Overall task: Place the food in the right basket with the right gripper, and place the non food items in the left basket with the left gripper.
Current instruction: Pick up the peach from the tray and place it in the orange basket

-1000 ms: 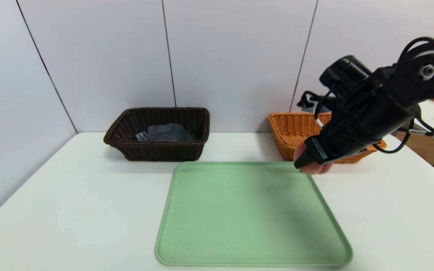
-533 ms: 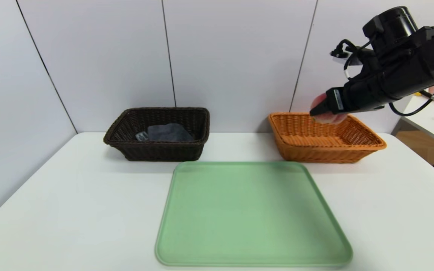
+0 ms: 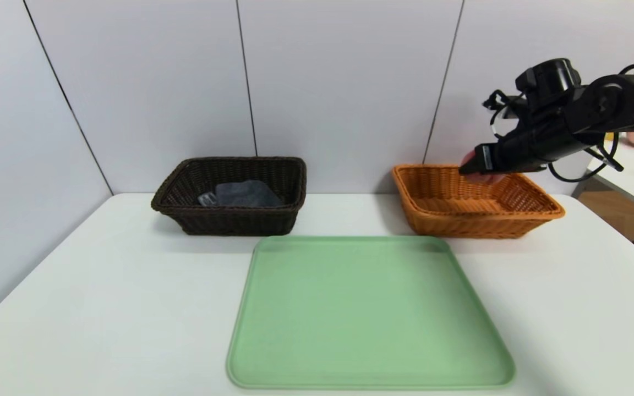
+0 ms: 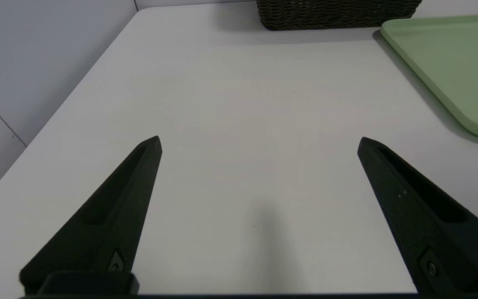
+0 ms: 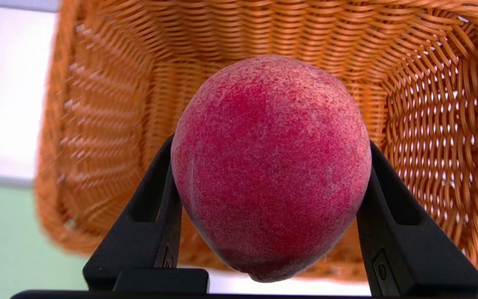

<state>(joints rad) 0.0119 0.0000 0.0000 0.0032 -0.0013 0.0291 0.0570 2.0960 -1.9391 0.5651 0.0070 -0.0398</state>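
My right gripper (image 3: 474, 168) is shut on the pink-red peach (image 5: 270, 166), which hangs in the air over the orange-tan right basket (image 3: 531, 212), above its far part. In the right wrist view the peach fills the space between both black fingers (image 5: 156, 199) and the basket's woven inside (image 5: 430, 124) lies beyond it. The dark brown left basket (image 3: 185, 212) stands at the back left and holds a dark folded cloth (image 3: 245, 193). My left gripper (image 4: 259, 141) is open over bare white table, out of the head view.
A light green tray (image 3: 369, 313) lies on the white table (image 3: 102, 308) in front of both baskets, with nothing on it. Its corner (image 4: 450, 66) and the dark basket's base (image 4: 338, 14) show in the left wrist view. Grey wall panels stand behind.
My right arm has carried the peach up from the tray's far right corner and away over the orange basket, then come down a little toward it. The left arm has not moved.
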